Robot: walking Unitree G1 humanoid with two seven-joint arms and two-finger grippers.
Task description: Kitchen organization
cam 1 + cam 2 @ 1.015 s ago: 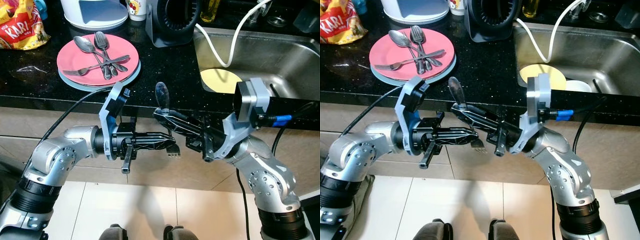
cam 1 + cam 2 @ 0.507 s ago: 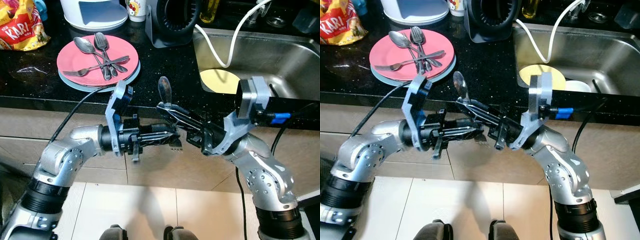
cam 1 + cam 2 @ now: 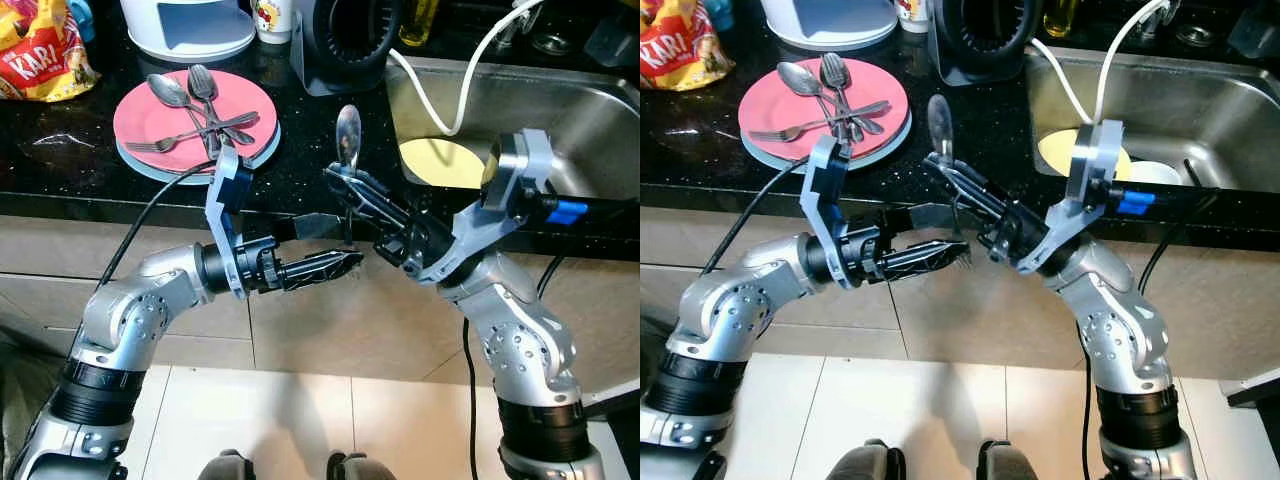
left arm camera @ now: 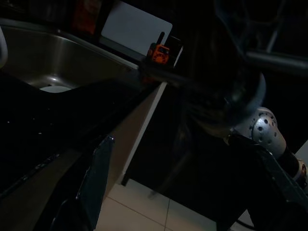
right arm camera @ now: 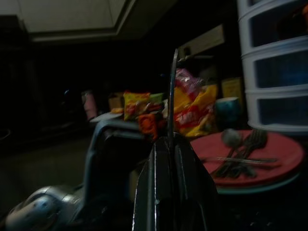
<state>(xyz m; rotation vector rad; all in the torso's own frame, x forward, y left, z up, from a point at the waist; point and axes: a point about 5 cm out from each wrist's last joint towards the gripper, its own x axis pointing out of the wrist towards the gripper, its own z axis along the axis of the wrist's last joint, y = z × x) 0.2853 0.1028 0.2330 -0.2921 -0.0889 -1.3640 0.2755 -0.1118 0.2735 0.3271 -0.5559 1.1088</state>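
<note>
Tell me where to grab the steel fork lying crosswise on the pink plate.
Grip the steel fork at its bare handle end near the pink plate's right rim, coming from above; its middle is crossed by other cutlery, and it lies flat.

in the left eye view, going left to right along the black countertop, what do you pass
yellow and red snack bag → pink plate stacked with forks and spoons → black round appliance → white hose → stainless steel sink
</note>
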